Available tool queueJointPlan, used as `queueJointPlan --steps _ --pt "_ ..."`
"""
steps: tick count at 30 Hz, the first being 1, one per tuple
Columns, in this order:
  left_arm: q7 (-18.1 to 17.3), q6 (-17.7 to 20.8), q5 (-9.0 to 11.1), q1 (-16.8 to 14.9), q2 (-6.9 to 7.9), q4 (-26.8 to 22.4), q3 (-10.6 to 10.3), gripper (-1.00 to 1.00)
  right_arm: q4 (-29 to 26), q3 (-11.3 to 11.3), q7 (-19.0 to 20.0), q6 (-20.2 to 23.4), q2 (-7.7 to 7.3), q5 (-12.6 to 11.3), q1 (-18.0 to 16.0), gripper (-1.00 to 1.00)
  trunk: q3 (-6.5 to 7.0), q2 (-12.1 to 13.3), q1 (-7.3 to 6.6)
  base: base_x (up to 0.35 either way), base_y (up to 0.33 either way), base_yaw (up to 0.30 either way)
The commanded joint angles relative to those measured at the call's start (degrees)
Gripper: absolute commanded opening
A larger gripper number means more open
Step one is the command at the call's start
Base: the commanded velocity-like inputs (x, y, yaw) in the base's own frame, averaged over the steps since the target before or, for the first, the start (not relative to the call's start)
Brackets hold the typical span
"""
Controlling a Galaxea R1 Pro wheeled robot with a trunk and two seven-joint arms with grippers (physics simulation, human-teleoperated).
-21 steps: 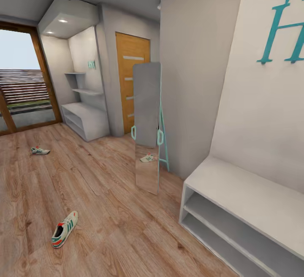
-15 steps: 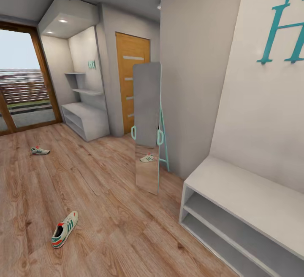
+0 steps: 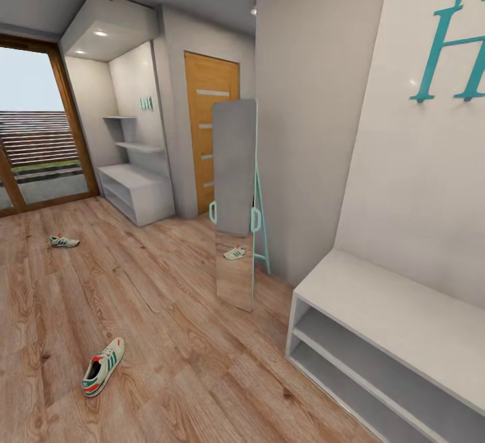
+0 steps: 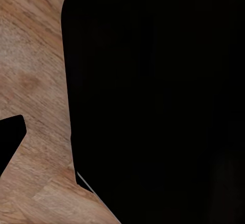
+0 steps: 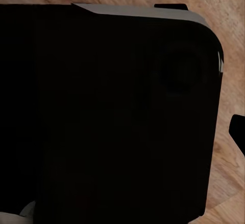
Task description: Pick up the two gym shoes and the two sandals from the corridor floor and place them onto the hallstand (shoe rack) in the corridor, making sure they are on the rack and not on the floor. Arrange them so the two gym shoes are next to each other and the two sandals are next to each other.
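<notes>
Two gym shoes lie apart on the corridor floor (image 3: 168, 308). One gym shoe (image 3: 103, 366) is close, at the lower left; the other gym shoe (image 3: 64, 241) lies farther back on the left. The hallstand (image 3: 138, 190), pale grey with two staggered wall shelves above it, stands against the far wall. The two sandals are out of view. In both wrist views a large black body covers the wood floor (image 4: 35, 81), and a small dark tip (image 4: 10, 137) juts in at an edge; whether the grippers are open or shut cannot be told.
A tall standing mirror (image 3: 234, 160) with a teal frame leans mid-corridor, reflecting a shoe. A plain white low bench (image 3: 391, 308) runs along the right wall. A wooden door (image 3: 210, 126) and a glass door (image 3: 34, 139) close the far end.
</notes>
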Motion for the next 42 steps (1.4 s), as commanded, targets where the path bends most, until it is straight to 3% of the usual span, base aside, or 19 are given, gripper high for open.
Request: queueJointPlan --steps 1,15,25,33,34,42 --pt "-0.1 -0.1 0.0 0.0 0.0 0.0 0.0 1.0 0.0 0.0 0.0 -0.2 0.03 0.0 0.0 1.0 -0.05 0.0 0.0 0.0 0.0 0.0" --pt "-0.1 -0.1 -0.1 -0.1 0.0 -1.0 -0.3 1.0 -0.6 0.0 -0.1 -1.3 -0.1 0.1 0.0 1.0 -0.05 0.0 0.0 0.0 0.0 0.0" --pt "0.0 -0.1 -0.3 -0.6 0.3 -4.3 -0.4 1.0 -1.3 0.0 -0.2 -4.5 -1.53 0.1 0.0 1.0 -0.05 0.0 0.0 0.0 0.0 0.0" --pt "0.4 -0.1 -0.4 -0.7 0.52 -6.9 -0.4 1.0 -3.9 -0.1 -0.2 -7.1 -2.93 0.1 0.0 1.0 -0.05 0.0 0.0 0.0 0.0 0.0" --pt "0.5 -0.1 -0.4 -0.7 0.52 -11.9 -0.4 1.0 -8.0 -0.1 -0.2 -8.5 -3.0 0.1 0.0 1.0 -0.05 0.0 0.0 0.0 0.0 0.0" --pt "0.6 -0.2 -0.7 -0.7 0.84 -12.7 -0.7 1.0 -12.8 -0.1 -0.2 -10.8 -3.22 0.1 -0.1 1.0 -0.05 0.0 0.0 0.0 0.0 0.0"
